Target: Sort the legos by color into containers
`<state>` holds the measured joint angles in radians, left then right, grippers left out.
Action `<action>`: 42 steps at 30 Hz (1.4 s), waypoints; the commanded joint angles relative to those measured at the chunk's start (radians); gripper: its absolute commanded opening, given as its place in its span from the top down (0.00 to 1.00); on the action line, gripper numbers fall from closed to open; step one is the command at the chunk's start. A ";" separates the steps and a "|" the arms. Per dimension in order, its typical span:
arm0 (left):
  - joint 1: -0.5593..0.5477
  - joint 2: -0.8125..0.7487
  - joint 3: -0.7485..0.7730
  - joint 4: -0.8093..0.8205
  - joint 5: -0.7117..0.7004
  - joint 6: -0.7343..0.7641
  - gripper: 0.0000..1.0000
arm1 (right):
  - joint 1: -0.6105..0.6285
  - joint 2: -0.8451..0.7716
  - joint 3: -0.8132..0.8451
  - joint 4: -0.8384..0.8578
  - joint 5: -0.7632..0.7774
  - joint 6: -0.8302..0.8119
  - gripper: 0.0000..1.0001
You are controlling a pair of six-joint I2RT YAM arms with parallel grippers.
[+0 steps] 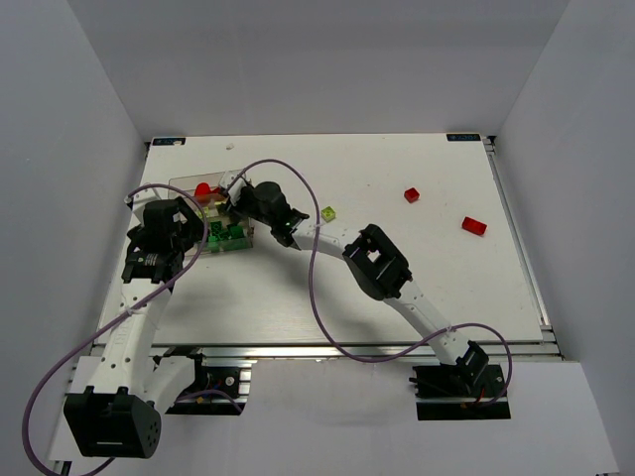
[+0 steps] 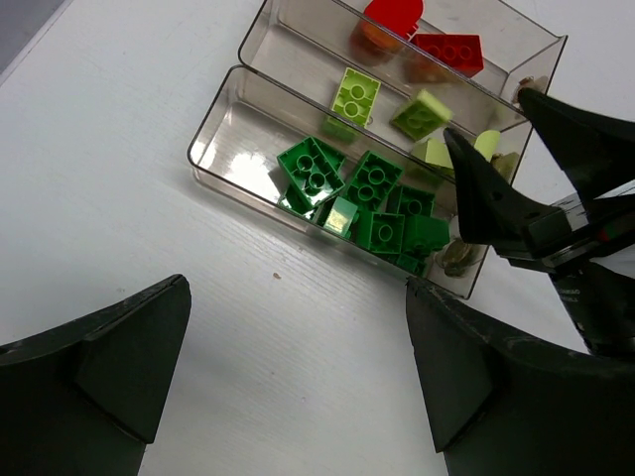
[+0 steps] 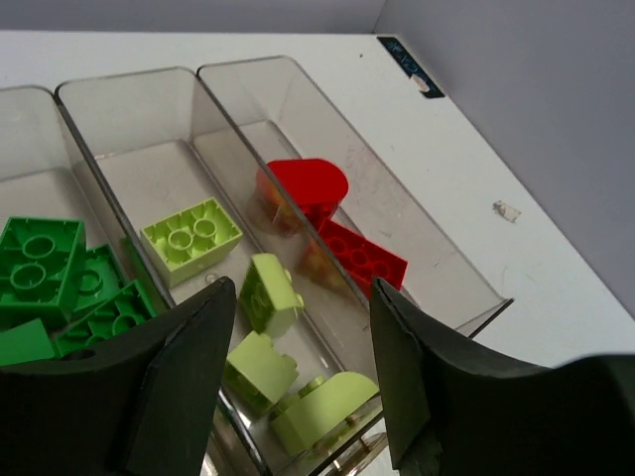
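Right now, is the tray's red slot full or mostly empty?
Mostly empty: only two red legos lie in that tray slot; bare floor shows beyond them.

A robotics lab cell: a white counter (image 1: 258, 288) boxed by plain grey panels (image 1: 60, 149) at 9, 12 and 3 o'clock, with an aluminium rail (image 1: 516, 344), a left arm (image 1: 134, 322) and a right arm (image 1: 422, 315) bolted on at 6 o'clock.
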<state>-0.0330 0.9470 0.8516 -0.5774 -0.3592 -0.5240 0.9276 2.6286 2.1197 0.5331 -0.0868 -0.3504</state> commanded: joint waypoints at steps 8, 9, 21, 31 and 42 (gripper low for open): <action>-0.001 -0.046 -0.014 0.100 0.240 0.041 0.33 | -0.039 -0.319 -0.199 -0.054 -0.180 -0.010 0.11; -0.001 -0.051 -0.026 0.129 0.294 0.045 0.41 | -0.050 -0.346 -0.210 -0.111 -0.194 -0.001 0.11; -0.145 0.225 0.036 0.433 0.806 0.033 0.24 | -0.395 -0.738 -0.559 -0.436 -0.534 0.131 0.96; -0.459 0.796 0.510 0.153 0.375 -0.066 0.02 | -0.710 -1.039 -0.839 -0.607 -0.539 0.189 0.33; -0.541 1.271 1.086 -0.231 0.201 -0.455 0.02 | -0.858 -1.246 -1.093 -0.567 -0.536 0.215 0.33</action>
<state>-0.5594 2.1986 1.8191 -0.6724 -0.0731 -0.8474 0.0822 1.4143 1.0653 -0.0788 -0.6064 -0.1566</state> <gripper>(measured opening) 0.982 0.671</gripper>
